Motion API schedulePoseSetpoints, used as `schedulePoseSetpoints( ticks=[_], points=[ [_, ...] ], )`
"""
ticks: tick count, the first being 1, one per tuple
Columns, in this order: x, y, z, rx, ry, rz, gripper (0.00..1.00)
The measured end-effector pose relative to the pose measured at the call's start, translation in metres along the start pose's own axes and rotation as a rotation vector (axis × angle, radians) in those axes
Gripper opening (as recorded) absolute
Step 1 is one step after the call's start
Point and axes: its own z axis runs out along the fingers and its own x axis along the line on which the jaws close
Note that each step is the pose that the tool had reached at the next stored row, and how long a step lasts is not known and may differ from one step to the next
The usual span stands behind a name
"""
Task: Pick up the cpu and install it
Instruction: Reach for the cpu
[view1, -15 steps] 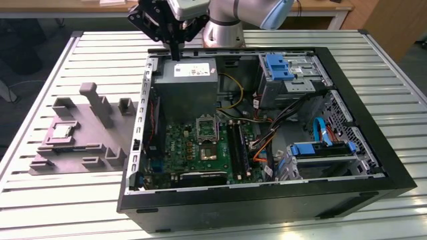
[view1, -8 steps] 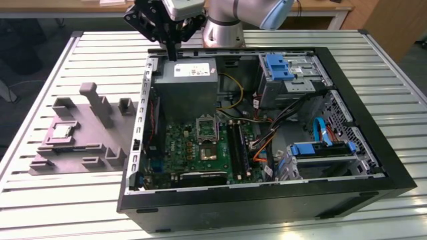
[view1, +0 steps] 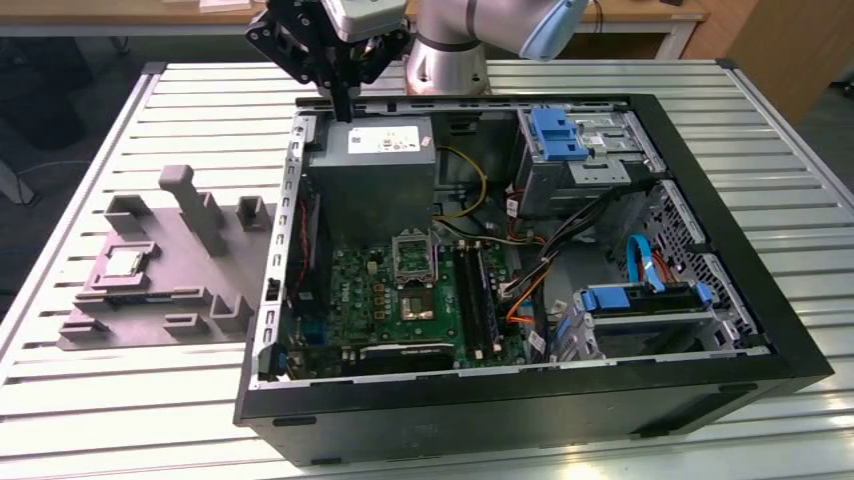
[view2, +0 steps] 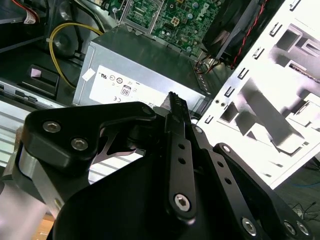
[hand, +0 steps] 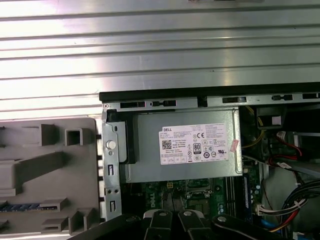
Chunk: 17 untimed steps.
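Clenched, empty pincer poised above power supply inside open computer case (cpu resting in grey tray, well apart).

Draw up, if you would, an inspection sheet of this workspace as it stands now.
Surface: slatted silver metal table, carrying an open black computer case and a grey moulded fixture tray.
Job's things: small square silvery cpu lies in the tray, untouched; rectangular metal-framed socket sits on the green board inside the case.
Clutter: nothing seen.
Gripper: black gripper shut, holding nothing, over the case's far edge by the large grey box with a white label, well apart from the cpu.
Cables: yellow cable beside the grey box; blue lead and orange and black wires inside the case.
Surroundings: wooden furniture beyond the table.
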Motion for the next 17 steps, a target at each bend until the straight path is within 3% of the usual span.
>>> schedulePoseSetpoints(
  ticks=[17],
  points=[
    [0.0038, -0.0003, 0.0002, 0.0, 0.0, 0.0, 0.11]
  ],
)
